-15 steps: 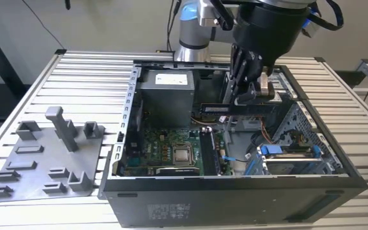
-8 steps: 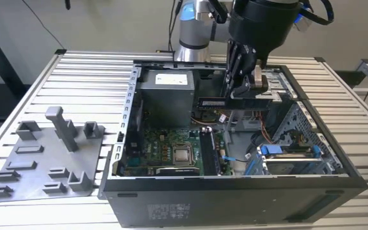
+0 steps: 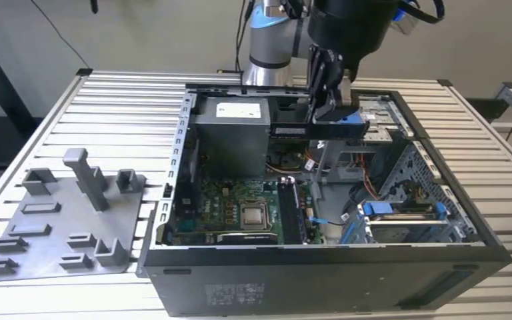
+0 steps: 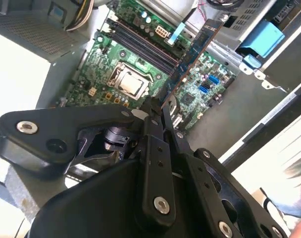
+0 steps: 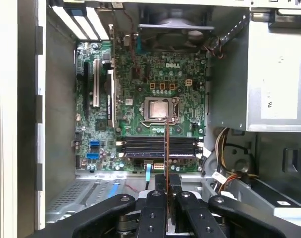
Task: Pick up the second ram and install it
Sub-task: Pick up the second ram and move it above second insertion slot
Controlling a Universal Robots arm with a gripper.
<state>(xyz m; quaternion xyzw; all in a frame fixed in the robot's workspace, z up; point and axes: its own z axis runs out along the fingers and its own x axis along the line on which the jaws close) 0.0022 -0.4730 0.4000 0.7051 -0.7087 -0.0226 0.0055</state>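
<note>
The black pincer [image 4: 156, 108] is clamped shut on the second ram [image 4: 192, 52], a long, thin, dark blue-green memory stick. It holds the stick over the black memory slots [image 5: 140, 147] of the green motherboard [image 5: 140, 74] inside the open black computer case [image 3: 327, 280].

The second ram [image 4: 192, 54], a long thin circuit-board stick, is dark blue-green with tiny pale specks (edge-on in the first wrist view it reads as a coppery line). The black metal pincer [image 4: 158, 106] has silver screw heads. The flat green motherboard [image 5: 140, 99] has black slots and a silver socket. The ribbed aluminium bench [image 3: 123, 93] is striped pale grey; the plastic drive clips [image 3: 389, 208] are bright blue.
</note>
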